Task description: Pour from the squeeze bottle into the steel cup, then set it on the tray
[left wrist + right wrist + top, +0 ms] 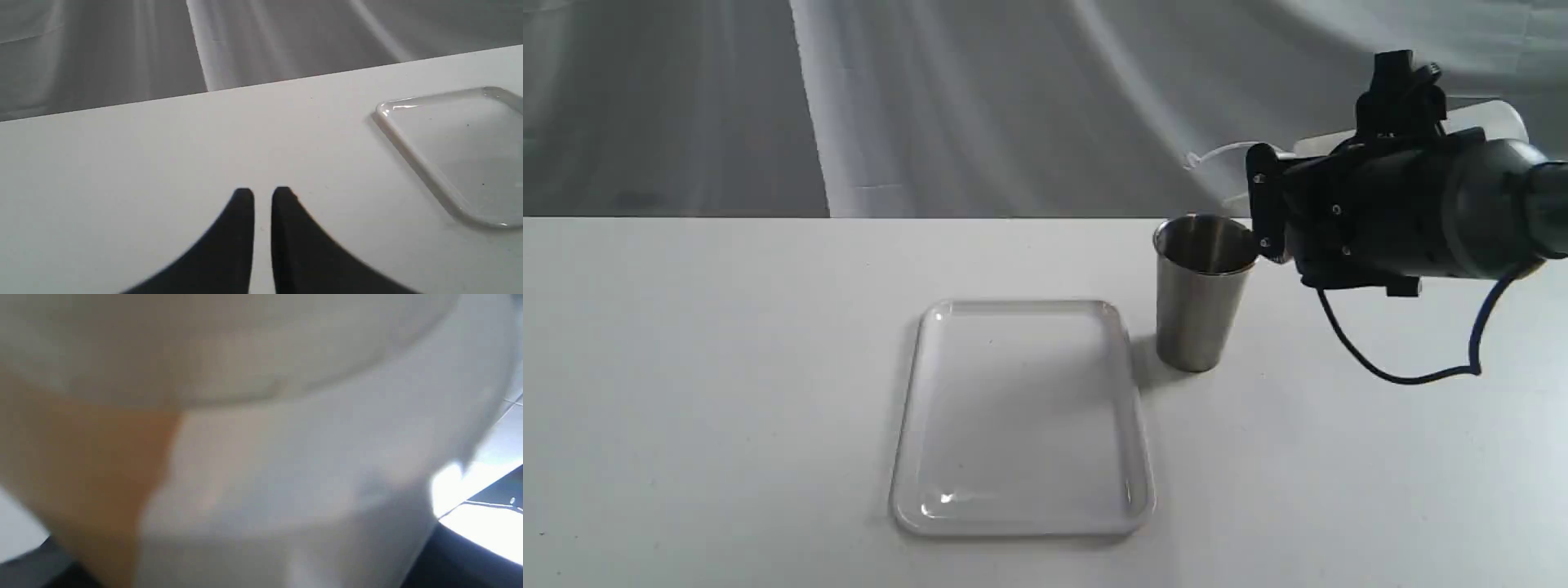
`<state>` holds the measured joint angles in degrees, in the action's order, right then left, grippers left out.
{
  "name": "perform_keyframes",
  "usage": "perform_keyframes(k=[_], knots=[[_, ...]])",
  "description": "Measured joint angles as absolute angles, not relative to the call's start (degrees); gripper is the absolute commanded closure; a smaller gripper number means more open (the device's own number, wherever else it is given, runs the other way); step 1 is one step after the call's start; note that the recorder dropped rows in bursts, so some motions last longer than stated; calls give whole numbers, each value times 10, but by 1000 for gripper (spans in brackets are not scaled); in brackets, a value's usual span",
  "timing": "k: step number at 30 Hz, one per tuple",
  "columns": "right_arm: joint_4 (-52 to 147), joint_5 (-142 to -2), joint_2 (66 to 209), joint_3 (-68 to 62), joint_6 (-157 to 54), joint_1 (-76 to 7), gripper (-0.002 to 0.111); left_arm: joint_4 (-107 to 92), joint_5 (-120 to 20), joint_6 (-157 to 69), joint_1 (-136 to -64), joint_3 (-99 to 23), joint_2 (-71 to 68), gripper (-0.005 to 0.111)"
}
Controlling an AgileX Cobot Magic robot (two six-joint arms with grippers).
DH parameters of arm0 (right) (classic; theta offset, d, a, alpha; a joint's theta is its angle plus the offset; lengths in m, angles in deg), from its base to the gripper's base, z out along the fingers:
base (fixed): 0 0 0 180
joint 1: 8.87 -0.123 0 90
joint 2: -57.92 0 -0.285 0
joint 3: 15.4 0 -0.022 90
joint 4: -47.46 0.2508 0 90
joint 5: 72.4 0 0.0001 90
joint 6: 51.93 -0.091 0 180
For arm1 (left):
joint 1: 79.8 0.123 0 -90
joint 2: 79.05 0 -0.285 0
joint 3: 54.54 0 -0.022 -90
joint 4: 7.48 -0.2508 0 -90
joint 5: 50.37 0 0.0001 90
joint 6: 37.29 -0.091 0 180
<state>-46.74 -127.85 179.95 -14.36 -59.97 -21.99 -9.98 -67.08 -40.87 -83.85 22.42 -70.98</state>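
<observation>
The steel cup (pixel 1201 294) stands upright on the table, just right of the tray's (pixel 1021 416) far right corner. My right gripper (pixel 1270 200) is shut on the squeeze bottle (pixel 1499 122), which lies tipped roughly level, above and right of the cup's rim. Its nozzle is hidden behind the gripper, while the thin cap strap (pixel 1217 151) loops out above the cup. The bottle's whitish wall (pixel 286 457) fills the right wrist view, with amber liquid (pixel 81 465) pooled to one side. My left gripper (pixel 262 192) is shut with nothing in it, well above bare table, with a corner of the tray (pixel 449 147) nearby.
A white table (pixel 727 367) carries everything, and a grey draped cloth (pixel 1013 98) hangs behind its far edge. A blue cable (pixel 1421 376) droops from the right arm toward the table, right of the cup.
</observation>
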Motion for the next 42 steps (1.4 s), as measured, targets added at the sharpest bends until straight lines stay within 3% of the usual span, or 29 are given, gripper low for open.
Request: perform_keyframes(k=[42], knots=[[-502,-1302,1800,-144,-532,-220,64,-100,-671,-409,-839,224,-710,98]])
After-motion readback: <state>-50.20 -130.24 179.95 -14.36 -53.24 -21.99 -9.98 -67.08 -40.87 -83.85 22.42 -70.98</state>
